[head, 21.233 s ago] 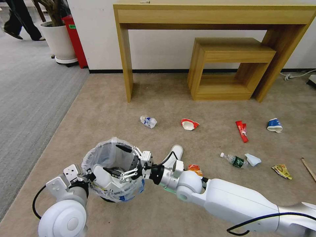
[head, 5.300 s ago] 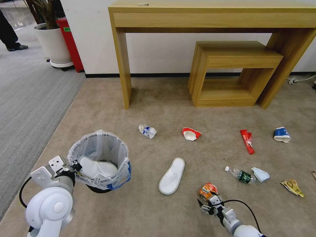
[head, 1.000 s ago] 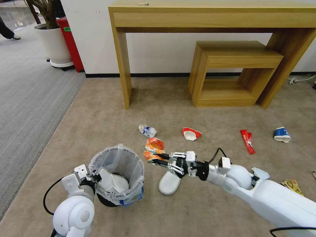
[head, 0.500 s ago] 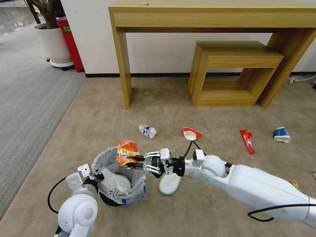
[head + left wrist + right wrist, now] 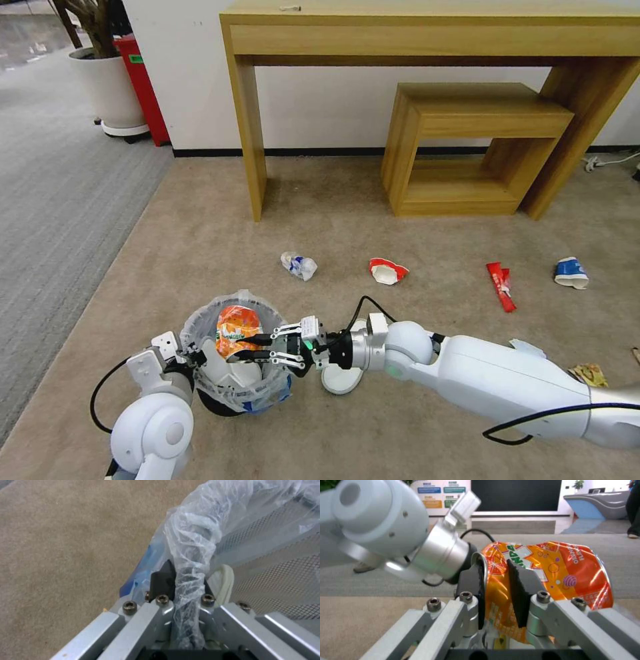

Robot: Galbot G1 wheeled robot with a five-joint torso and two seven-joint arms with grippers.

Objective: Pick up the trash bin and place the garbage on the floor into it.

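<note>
Above the bin (image 5: pixel 235 360), the right gripper (image 5: pixel 252 347) pinches an orange drink can; the left gripper (image 5: pixel 180 585) clamps the bin's rim.

You've got a tall wooden console table (image 5: pixel 427 33) vs the white wall, w/ a smaller wooden nesting table (image 5: pixel 477 143) under it. Far left: white planter (image 5: pixel 110 87) on grey ribbed carpet (image 5: pixel 60 193), red bin (image 5: pixel 141 87) just beside it. White cable (image 5: pixel 610 160) far right.

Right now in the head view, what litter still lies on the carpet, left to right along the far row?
Crumpled clear wrapper → crushed red-white cup → red wrapper → crushed blue-white cup.
</note>
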